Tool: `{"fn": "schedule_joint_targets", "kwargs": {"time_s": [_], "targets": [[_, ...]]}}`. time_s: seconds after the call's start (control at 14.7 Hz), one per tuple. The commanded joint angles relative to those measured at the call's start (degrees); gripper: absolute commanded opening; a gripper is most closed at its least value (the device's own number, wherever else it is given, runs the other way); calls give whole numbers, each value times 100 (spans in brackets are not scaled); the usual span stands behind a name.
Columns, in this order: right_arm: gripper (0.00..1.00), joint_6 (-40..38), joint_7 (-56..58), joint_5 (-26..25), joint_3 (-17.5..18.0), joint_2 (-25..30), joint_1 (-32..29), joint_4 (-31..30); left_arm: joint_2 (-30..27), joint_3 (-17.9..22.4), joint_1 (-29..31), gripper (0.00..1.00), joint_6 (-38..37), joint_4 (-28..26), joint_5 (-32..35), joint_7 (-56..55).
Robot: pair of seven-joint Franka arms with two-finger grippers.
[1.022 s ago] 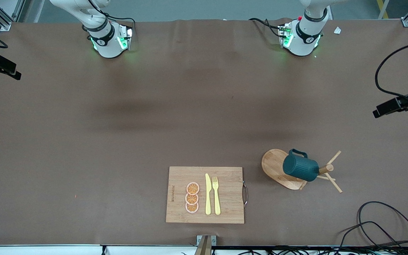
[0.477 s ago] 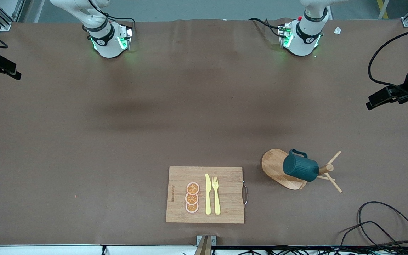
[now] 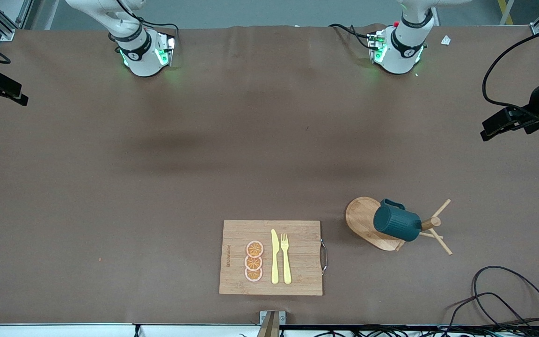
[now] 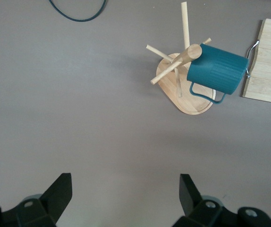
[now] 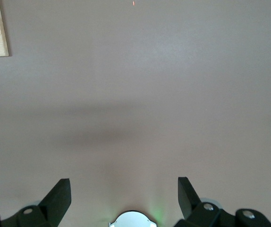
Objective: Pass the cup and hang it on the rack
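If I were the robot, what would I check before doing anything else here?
1. Cup on a peg of the rack: ok, it hangs by the post, off the table.
2. Rack standing on its base: ok.
3. Left gripper free: ok, open, holding nothing, high over the table with the rack in its view.
4. Right gripper free: ok, open, holding nothing, over bare table.
5. Cup handle fully seated on the peg: cannot tell, the cup body hides the contact.
6. Cutting board clear of the rack: ok, apart.
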State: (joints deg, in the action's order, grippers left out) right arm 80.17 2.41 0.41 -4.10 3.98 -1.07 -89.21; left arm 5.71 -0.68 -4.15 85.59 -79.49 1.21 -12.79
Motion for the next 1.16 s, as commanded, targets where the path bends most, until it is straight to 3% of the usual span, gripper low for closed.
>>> {"fn": "schedule_joint_targets", "kwargs": {"time_s": [0.0, 0.34, 1.09], "targets": [[100, 8, -4, 56, 23, 164, 1, -141, -237, 401, -411, 100, 54, -154, 81, 93], [100, 8, -4, 56, 15, 164, -7, -141, -281, 411, -341, 100, 63, -145, 63, 750], [100, 8, -4, 47, 23, 164, 2, -141, -263, 428, -236, 100, 256, -110, -209, 804]]}}
